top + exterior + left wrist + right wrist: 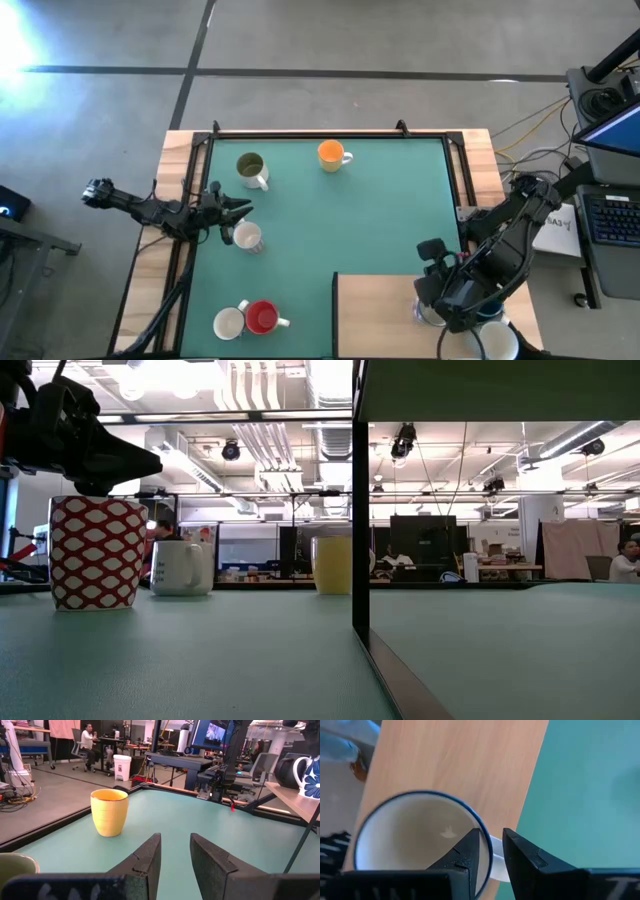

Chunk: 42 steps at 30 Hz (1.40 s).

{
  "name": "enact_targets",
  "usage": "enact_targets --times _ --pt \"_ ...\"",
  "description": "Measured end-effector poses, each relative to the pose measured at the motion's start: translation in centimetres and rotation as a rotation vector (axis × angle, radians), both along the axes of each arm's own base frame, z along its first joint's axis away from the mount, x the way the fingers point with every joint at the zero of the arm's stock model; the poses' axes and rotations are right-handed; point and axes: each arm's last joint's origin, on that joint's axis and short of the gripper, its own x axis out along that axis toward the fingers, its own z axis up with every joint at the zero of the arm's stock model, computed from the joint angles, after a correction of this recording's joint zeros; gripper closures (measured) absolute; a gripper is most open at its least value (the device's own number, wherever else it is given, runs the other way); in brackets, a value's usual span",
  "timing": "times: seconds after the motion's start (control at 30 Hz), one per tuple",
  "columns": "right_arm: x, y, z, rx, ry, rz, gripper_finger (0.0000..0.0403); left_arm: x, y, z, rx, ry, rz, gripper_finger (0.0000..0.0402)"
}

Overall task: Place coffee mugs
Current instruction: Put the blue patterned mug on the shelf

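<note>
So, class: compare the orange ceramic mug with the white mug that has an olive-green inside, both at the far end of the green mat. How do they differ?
The orange ceramic mug is orange inside and yellow outside; the white mug with the olive-green inside is white outside and green within. In the high view, the orange mug's handle points right, the white mug's toward the lower right. The orange mug stands nearer the far edge. Both are upright, untouched by either gripper.

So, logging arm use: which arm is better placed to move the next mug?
Right, probably: the right gripper has its jaws on the wall of the blue-rimmed white ceramic mug on the wooden board, while the left gripper is empty.
</note>
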Motion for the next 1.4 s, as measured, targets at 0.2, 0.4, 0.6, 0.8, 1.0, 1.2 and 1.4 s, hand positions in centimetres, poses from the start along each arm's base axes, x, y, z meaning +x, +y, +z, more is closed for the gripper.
enact_targets --times 0.2,0.4,0.6,0.8,1.0,1.2,1.4 --pt "0.3 0.3 -0.5 -0.028 0.012 0.053 0.0297 0.0 0.0 0.0 0.0 0.0 0.0 0.0315" --pt "0.8 0.8 -1.1 -0.051 0.026 0.084 0.0283 0.0 0.0 0.0 0.0 0.0 0.0 0.0315" --pt "1.2 1.4 -1.9 -0.038 0.079 0.097 0.0309 0.0 0.0 0.0 0.0 0.0 0.0 0.0315" --pt "1.3 1.6 -2.1 -0.022 0.105 0.103 0.0359 0.0 0.0 0.0 0.0 0.0 0.0 0.0315" --pt "1.3 1.9 -2.2 0.022 0.138 0.098 0.0385 0.0 0.0 0.0 0.0 0.0 0.0 0.0315" --pt "0.7 2.7 -2.2 0.059 0.146 0.081 0.0378 0.0 0.0 0.0 0.0 0.0 0.0 0.0315" --pt "-0.2 3.8 -2.2 0.078 0.141 0.104 0.0377 0.0 0.0 0.0 0.0 0.0 0.0 0.0315"
